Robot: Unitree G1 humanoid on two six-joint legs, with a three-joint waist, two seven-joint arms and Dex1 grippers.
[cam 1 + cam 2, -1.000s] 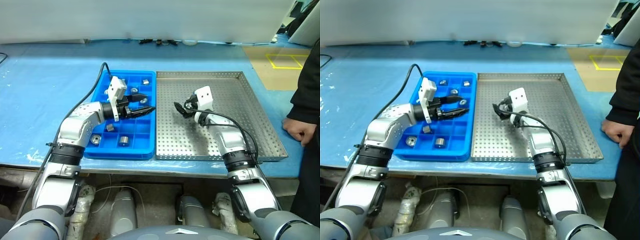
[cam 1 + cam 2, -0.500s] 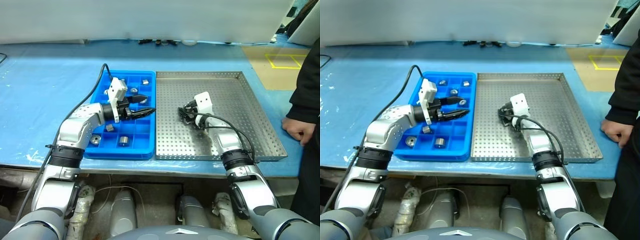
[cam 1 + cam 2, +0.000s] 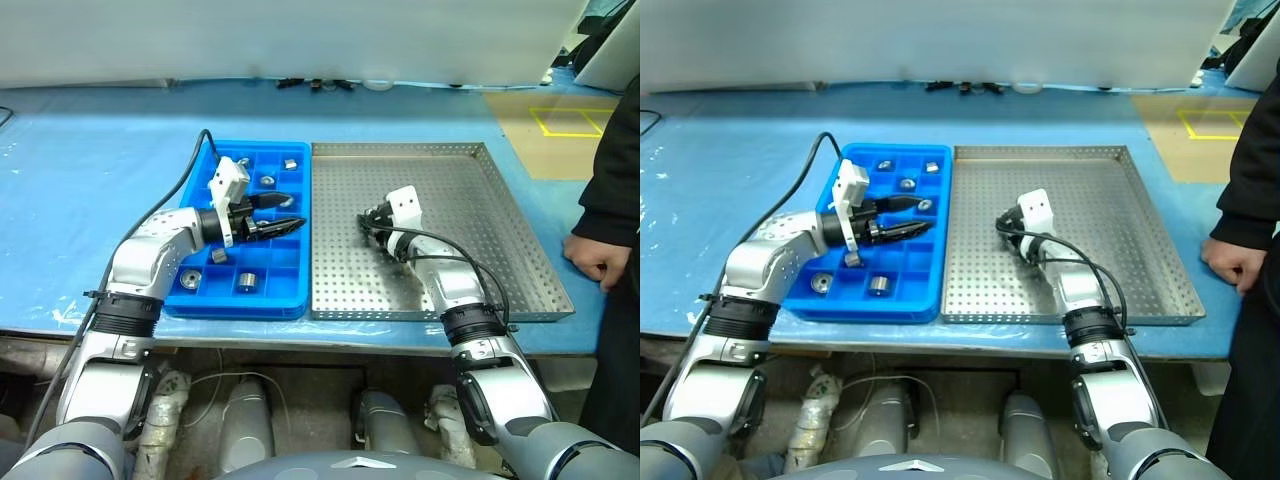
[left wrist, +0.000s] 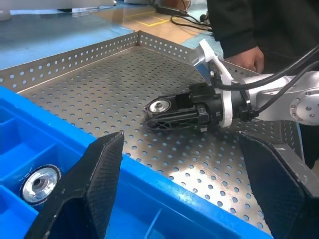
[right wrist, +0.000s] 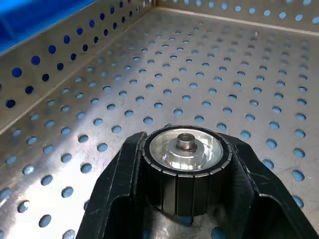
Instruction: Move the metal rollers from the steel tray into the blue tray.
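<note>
One metal roller [image 5: 185, 149], dark and ribbed on the outside with a shiny face, lies on the perforated floor of the steel tray [image 3: 480, 200]. My right gripper [image 3: 368, 222] is shut on it, a black finger [image 5: 119, 169] pressed against each side. The left wrist view shows the same roller [image 4: 160, 105] held at the right gripper's tips. Several metal rollers [image 3: 247, 280] sit in compartments of the blue tray [image 3: 283, 268]. My left gripper [image 3: 290, 210] hovers open over the blue tray's right side, pointing toward the steel tray with nothing between its fingers [image 4: 94, 184].
A person in dark clothing [image 3: 612, 190] stands at the table's right edge, one hand [image 3: 595, 255] resting beside the steel tray. The two trays lie side by side on the blue table cover [image 3: 90, 170]. Cables and small items [image 3: 320, 84] lie along the far edge.
My right gripper dropped slightly onto the steel tray floor, and its fingers went from open to shut on a roller. The left gripper stayed over the blue tray.
</note>
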